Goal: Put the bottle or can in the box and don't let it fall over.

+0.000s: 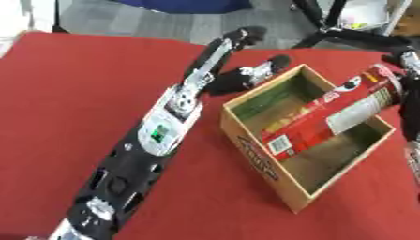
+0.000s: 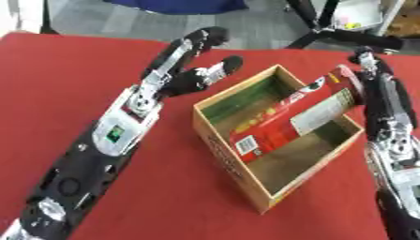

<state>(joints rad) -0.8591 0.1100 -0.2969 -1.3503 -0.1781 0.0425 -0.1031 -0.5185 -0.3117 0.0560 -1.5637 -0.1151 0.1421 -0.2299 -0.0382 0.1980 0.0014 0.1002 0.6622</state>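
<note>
Red snack canister (image 2: 297, 116) tilted steeply inside wooden box (image 2: 221, 149) near table's (image 2: 57, 79) far right corner, right hand (image 2: 379, 89) against its top, grasp unclear; left hand (image 2: 184, 70) open beside box.

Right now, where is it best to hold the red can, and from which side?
Probably its upper end, from the right. The red can leans tilted, base down in the box, top past the right rim, where the right hand is.

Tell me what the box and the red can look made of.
Box: likely matte cardboard or thin wood, with tan walls, straight edges and printing on the side. Red can: probably a paperboard tube with a glossy printed label and barcode; its rim is too blurred to tell.
</note>
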